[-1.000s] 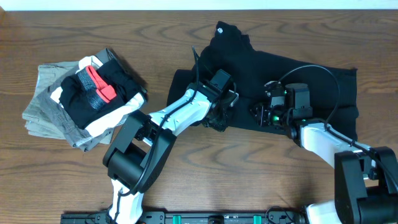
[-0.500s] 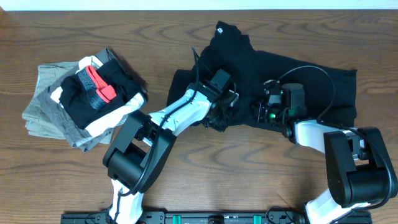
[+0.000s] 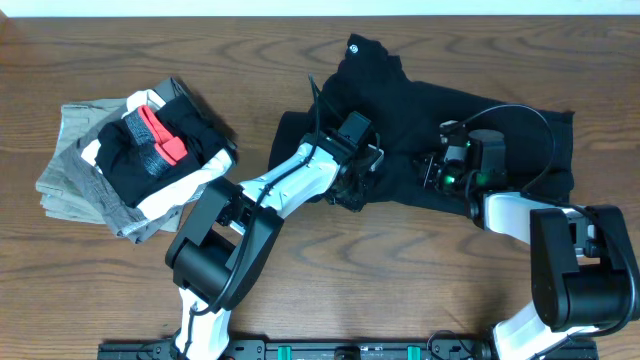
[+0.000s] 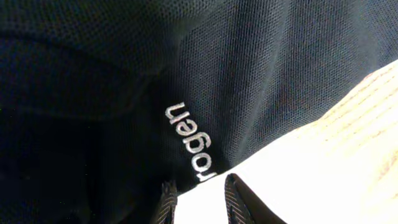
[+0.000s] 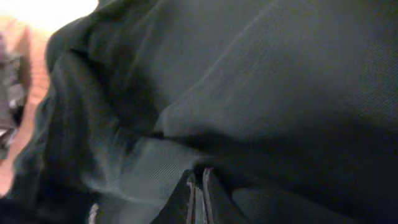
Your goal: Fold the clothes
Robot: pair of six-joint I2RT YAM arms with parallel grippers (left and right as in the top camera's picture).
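Right of centre on the spread black T-shirt [image 3: 420, 105], right gripper [image 5: 197, 180] has just closed, seemingly pinching a fold to lift, while left gripper [image 4: 199, 190] sits slightly apart at the hem

Gray and white folded garments [image 3: 68, 185] lie under a red-patched black piece [image 3: 135, 168].

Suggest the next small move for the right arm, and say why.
Probably lift the right claw a little. It looks shut on a fold of the black T-shirt, which lies mostly flat, with some wrinkles; a short lift would test the pinch before smoothing the cloth. The left claw sits at the shirt's edge, fingers apart.
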